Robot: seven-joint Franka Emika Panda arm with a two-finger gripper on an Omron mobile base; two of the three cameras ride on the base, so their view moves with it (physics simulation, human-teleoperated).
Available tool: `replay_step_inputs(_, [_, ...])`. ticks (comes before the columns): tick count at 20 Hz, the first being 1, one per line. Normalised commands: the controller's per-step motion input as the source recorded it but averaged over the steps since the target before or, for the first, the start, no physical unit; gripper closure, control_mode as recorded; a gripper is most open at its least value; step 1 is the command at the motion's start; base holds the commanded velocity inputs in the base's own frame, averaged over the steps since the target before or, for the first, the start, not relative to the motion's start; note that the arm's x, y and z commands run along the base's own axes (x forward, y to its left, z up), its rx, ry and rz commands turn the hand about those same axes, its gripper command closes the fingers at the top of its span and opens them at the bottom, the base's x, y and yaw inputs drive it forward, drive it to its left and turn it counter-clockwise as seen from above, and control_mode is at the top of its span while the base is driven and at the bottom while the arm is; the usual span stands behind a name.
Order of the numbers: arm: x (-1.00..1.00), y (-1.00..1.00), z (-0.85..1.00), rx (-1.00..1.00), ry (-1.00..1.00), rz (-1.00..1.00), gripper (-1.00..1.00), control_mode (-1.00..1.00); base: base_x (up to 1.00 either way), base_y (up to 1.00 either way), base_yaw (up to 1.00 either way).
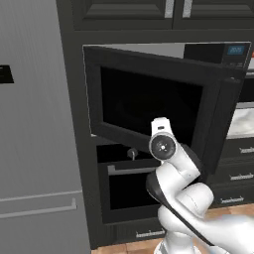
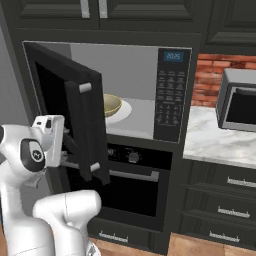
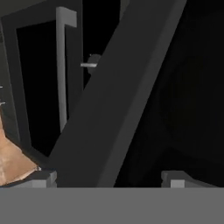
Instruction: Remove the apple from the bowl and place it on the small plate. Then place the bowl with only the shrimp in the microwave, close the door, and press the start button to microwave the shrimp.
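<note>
- The gripper [image 3: 109, 177] has its jaws spread wide, grasping nothing, with the edge of the door [image 2: 65, 100] running up between its finger tips, seen in the hand view.
- The door stands half open, swung out from the microwave [image 2: 172, 95].
- The bowl [image 2: 111, 105] sits inside the microwave on its white tray [image 2: 125, 112].

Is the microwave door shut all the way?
No. In the right base view the door stands swung out, and the bowl shows inside the microwave.
</note>
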Motion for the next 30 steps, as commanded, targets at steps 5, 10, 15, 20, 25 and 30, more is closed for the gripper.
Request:
replay_step_inputs(5, [0.77, -0.38, 0.0, 0.03, 0.0, 0.1, -1.0, -1.0, 0.0, 0.0, 0.0])
replay_step_inputs(10, [0.72, -0.31, 0.0, 0.01, 0.0, 0.09, -1.0, -1.0, 0.0, 0.0, 0.0])
replay_step_inputs(15, [0.71, -0.12, 0.0, 0.0, 0.0, 0.08, -1.0, -1.0, 0.0, 0.0, 0.0])
replay_step_inputs(20, [0.68, 0.0, 0.0, 0.0, 0.0, 0.05, -1.0, -1.0, 0.0, 0.0, 0.0])
replay_step_inputs(25, [0.67, 0.0, 0.01, 0.0, 0.03, 0.04, -1.0, -1.0, 0.0, 0.0, 0.0])
replay_step_inputs(30, [0.5, 0.0, 0.07, 0.0, 0.08, 0.02, -1.0, -1.0, 0.0, 0.0, 0.0])
